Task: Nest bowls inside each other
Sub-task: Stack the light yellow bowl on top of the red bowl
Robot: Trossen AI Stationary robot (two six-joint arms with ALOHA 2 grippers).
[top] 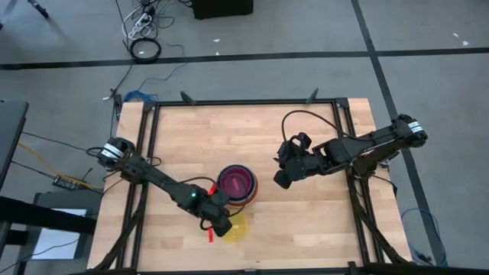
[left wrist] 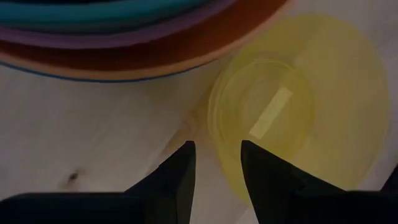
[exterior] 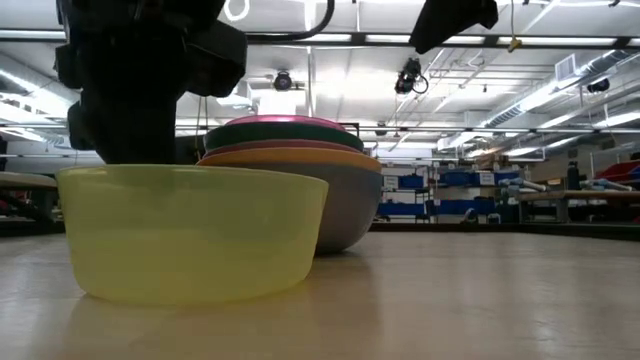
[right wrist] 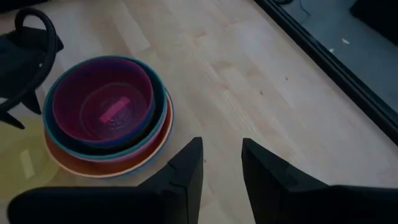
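A stack of nested bowls (top: 236, 184) stands mid-table, with a magenta bowl innermost and teal, purple, red-orange and orange rims around it (right wrist: 106, 115). A translucent yellow bowl (top: 238, 228) sits upright on the wood just near of the stack (exterior: 190, 230). My left gripper (left wrist: 217, 168) is open and points steeply down over the yellow bowl's left rim (left wrist: 214, 134). One finger is outside the wall and one is over the inside. My right gripper (top: 281, 180) hangs open and holds nothing, above the table to the right of the stack (right wrist: 221, 162).
Black frame rails (top: 244, 101) run along the table's edges. Bare wood lies right of the stack (right wrist: 261, 106) and toward the far edge. The stack and the yellow bowl stand close together, almost touching (left wrist: 205, 68).
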